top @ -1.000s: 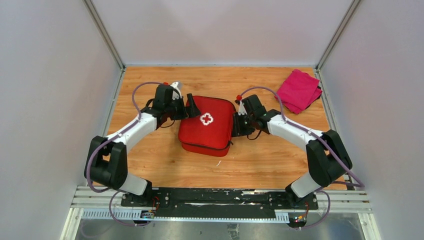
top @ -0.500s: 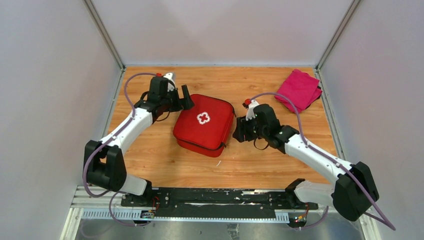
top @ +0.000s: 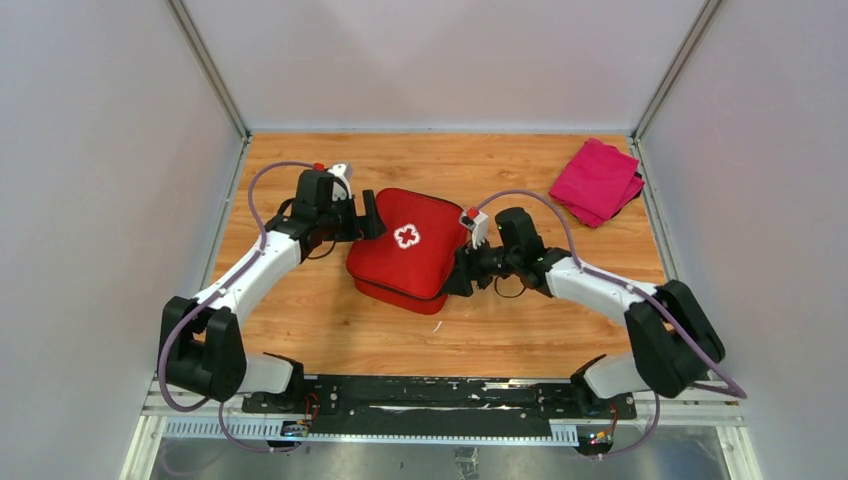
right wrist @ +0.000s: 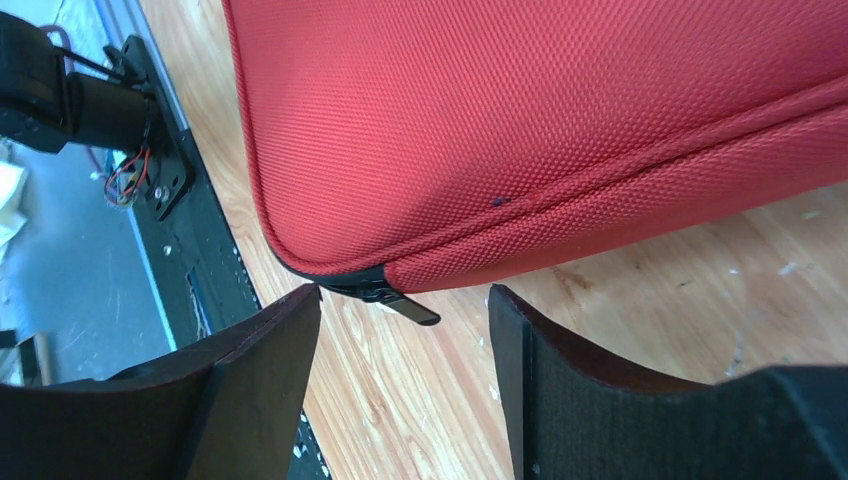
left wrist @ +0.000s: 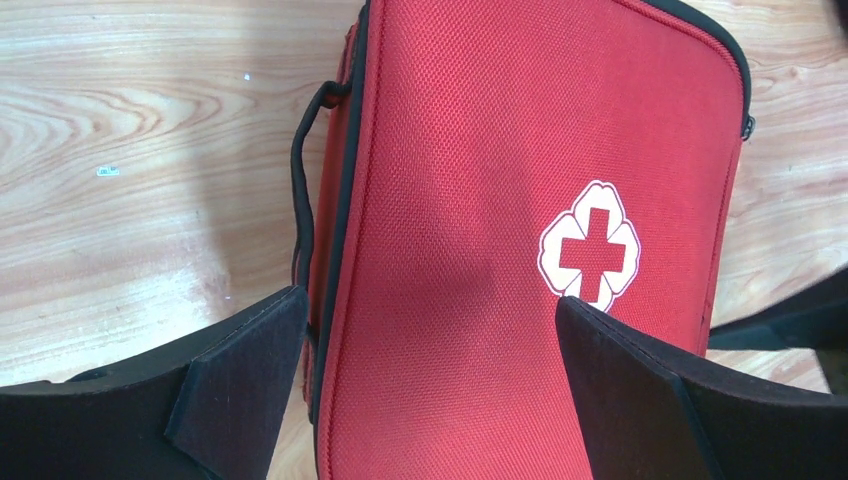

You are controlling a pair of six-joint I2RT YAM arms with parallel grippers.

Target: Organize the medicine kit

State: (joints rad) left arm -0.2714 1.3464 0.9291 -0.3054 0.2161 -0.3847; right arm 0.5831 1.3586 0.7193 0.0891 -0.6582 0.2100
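The medicine kit [top: 408, 250] is a red zip case with a white cross [top: 406, 236], lying closed and slightly turned on the wooden table. My left gripper [top: 368, 215] stands open at its back-left corner. In the left wrist view the left gripper [left wrist: 430, 300] spans the lid [left wrist: 470, 180], one finger beside the black carry strap [left wrist: 300, 190], the other near the cross [left wrist: 590, 255]. My right gripper [top: 458, 280] is open at the front-right corner. In the right wrist view the black zip pull [right wrist: 415, 310] sticks out by the tips of the right gripper [right wrist: 406, 293], ungripped.
A folded magenta cloth [top: 597, 180] lies at the table's back right corner. Grey walls close in the left, back and right sides. The black base rail [top: 440, 392] runs along the near edge, also seen as the rail [right wrist: 160, 170] close to the kit's corner.
The kit slid and turned slightly left. My left gripper stayed at its back-left corner. My right arm swung to the front-right corner, and its jaws opened wider.
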